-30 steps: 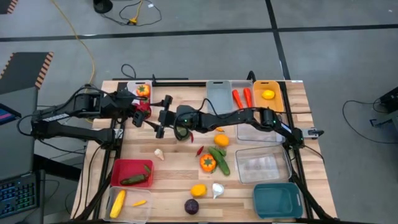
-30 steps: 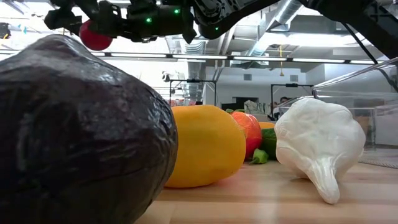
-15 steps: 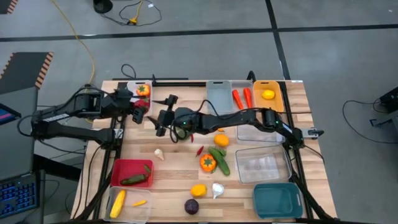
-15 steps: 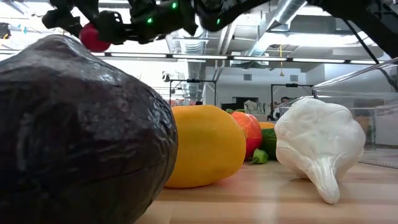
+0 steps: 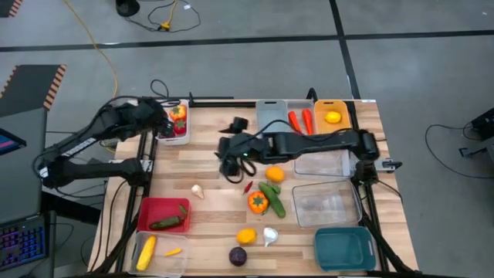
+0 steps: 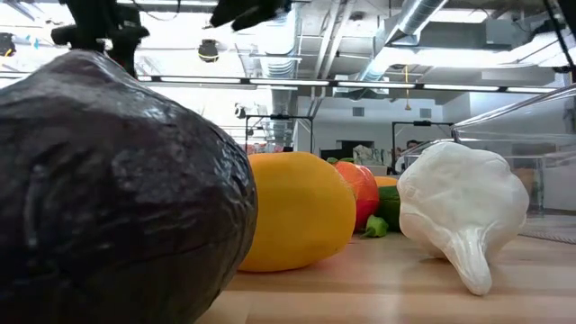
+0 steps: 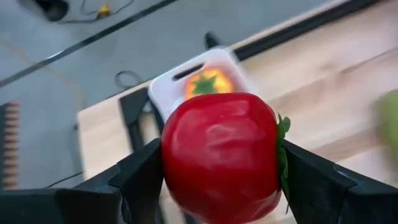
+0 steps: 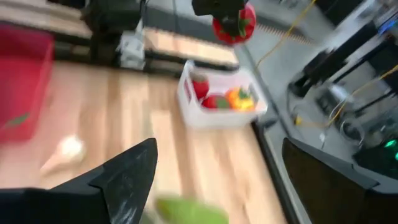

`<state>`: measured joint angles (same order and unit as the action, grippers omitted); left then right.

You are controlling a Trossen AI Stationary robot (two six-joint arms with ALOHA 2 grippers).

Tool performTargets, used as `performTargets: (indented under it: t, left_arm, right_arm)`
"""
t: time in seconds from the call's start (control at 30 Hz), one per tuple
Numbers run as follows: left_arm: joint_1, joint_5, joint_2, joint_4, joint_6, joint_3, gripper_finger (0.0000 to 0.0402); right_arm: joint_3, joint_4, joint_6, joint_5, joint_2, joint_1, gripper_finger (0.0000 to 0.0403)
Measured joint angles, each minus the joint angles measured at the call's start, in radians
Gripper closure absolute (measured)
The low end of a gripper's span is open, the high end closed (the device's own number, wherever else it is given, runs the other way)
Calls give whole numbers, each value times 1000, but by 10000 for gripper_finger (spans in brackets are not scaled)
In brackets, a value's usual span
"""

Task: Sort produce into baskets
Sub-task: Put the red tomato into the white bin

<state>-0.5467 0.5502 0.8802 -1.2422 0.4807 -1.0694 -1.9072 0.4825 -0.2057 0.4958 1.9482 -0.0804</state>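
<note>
Landmark: white basket [image 5: 174, 123] at the table's [image 5: 224, 224] far left corner, holding an orange tomato [image 7: 208, 84] and red pieces.
Left gripper [image 7: 221, 171]: above the white basket, jaws clamped on a red tomato [image 7: 219, 155].
Right gripper [image 5: 231, 127]: over the table to the right of the white basket, jaws apart, nothing between them.
Loose produce: orange tomato, cucumber [image 5: 272, 197], lemon [image 6: 292, 209], garlic [image 6: 463, 209] and purple round [image 6: 112, 193] lie well away from the white basket, toward the near edge.
Red basket [image 5: 164, 215]: near left, holds a cucumber.
</note>
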Motion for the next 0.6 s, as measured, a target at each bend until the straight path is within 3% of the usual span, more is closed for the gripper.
performTargets:
  t: [0.23, 0.43, 0.6]
  left_arm:
    - [-162, -23, 101, 126, -140, 128, 136]
    - [-262, -27, 230, 305, -207, 172, 136]
    - [-290, 22, 331, 334, -181, 168, 136]
  right_arm:
    - [0, 265, 133, -21, -128, -57, 31]
    - [1, 383, 196, -23, -150, -96, 31]
    - [1, 488, 248, -23, -150, -128, 31]
